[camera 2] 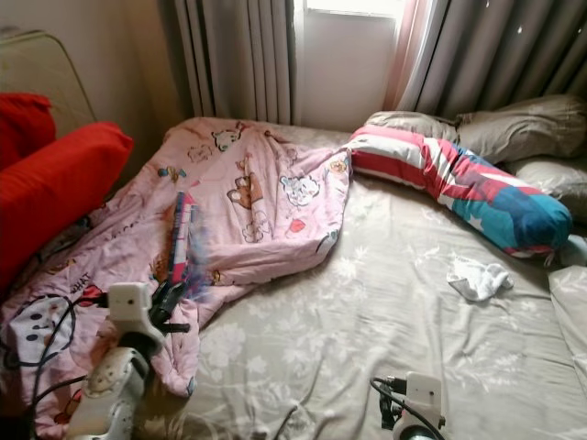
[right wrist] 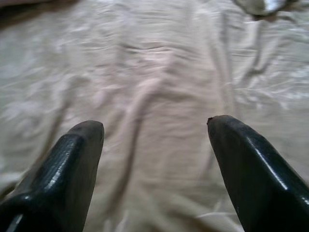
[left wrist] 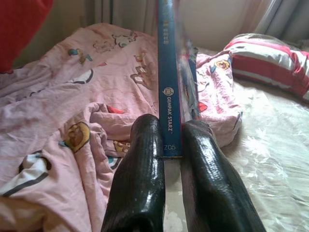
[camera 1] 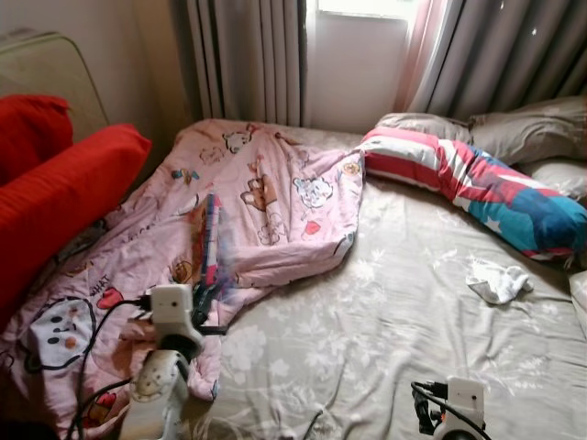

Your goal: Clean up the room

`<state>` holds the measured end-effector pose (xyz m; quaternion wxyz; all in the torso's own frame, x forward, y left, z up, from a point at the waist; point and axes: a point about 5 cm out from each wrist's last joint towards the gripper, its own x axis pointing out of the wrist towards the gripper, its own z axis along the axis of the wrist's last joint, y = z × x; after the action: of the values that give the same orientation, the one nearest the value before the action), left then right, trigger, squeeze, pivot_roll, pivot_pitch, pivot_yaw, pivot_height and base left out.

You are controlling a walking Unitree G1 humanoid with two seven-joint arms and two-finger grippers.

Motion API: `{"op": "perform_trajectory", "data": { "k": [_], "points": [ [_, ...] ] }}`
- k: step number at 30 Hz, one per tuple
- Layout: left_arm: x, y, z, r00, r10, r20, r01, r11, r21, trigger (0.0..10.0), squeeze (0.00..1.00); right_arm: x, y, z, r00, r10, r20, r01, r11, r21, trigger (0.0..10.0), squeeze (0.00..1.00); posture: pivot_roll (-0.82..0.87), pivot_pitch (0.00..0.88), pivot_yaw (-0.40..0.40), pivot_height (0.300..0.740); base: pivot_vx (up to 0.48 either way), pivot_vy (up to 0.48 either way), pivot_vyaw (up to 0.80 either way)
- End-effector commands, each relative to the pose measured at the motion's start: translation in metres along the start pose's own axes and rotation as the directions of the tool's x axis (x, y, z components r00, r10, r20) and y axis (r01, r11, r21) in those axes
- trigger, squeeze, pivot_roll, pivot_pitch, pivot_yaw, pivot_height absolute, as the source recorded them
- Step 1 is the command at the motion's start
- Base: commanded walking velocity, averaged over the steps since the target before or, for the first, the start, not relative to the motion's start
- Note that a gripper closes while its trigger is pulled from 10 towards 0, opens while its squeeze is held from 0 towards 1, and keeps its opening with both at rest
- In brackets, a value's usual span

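Note:
My left gripper (left wrist: 169,140) is shut on a thin blue book (left wrist: 169,72), held by its spine end and standing on edge above the pink cartoon blanket (camera 1: 266,197). From the head views the book (camera 1: 210,240) looks blurred, just ahead of my left gripper (camera 1: 207,298). Low over the grey floral bedsheet (camera 1: 385,321) hovers my right gripper (right wrist: 154,128), open with nothing between its fingers; its wrist (camera 1: 454,403) is at the lower right. A crumpled white cloth (camera 1: 498,281) lies on the sheet to the right.
Red cushions (camera 1: 55,197) line the bed's left side. A striped red, white and blue bolster (camera 1: 477,183) and grey pillows (camera 1: 527,128) lie at the head, under grey curtains (camera 1: 243,55) and a window. The pink blanket is bunched over the bed's left half.

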<state>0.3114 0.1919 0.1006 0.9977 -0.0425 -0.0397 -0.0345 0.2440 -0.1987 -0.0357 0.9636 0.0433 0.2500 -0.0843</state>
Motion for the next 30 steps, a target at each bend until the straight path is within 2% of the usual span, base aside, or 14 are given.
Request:
{"op": "perform_trajectory", "data": {
  "k": [1,14,20,26,30],
  "points": [
    [0.002,-0.007,0.004,0.999,-0.029,0.035,0.029,1.0,-0.007,10.0,0.0,-0.002,0.0,-0.005,1.0,-0.002,-0.025,0.002,1.0,0.002,10.0,0.0,0.0,0.05,-0.026,0.734,0.0,0.0,0.0],
    [0.001,-0.008,0.004,0.999,-0.037,0.032,0.038,0.999,-0.009,10.0,0.0,-0.005,-0.004,-0.016,0.996,-0.032,-0.087,0.034,0.999,0.027,10.0,0.0,0.0,0.103,-0.031,0.734,0.0,0.0,0.0],
    [-0.001,-0.009,0.002,0.999,-0.038,0.025,0.038,0.999,0.005,10.0,0.0,-0.006,-0.003,-0.018,0.996,-0.023,-0.09,0.027,0.999,0.036,10.0,0.0,0.0,0.122,-0.032,0.734,0.0,0.0,-0.58],
    [-0.002,-0.008,0.002,0.999,-0.035,0.023,0.035,0.999,0.004,10.0,0.0,-0.01,-0.001,-0.029,0.989,-0.006,-0.147,0.005,1.0,-0.007,10.0,0.0,0.0,0.134,-0.034,0.734,0.0,-0.279,-0.08],
    [-0.002,-0.009,0.002,0.999,-0.035,0.026,0.035,0.999,0.001,10.0,0.0,-0.018,-0.004,-0.045,0.977,-0.011,-0.211,0.006,1.0,-0.022,10.0,0.0,0.0,0.143,-0.037,0.734,0.0,-0.284,0.0]
  ]
}}
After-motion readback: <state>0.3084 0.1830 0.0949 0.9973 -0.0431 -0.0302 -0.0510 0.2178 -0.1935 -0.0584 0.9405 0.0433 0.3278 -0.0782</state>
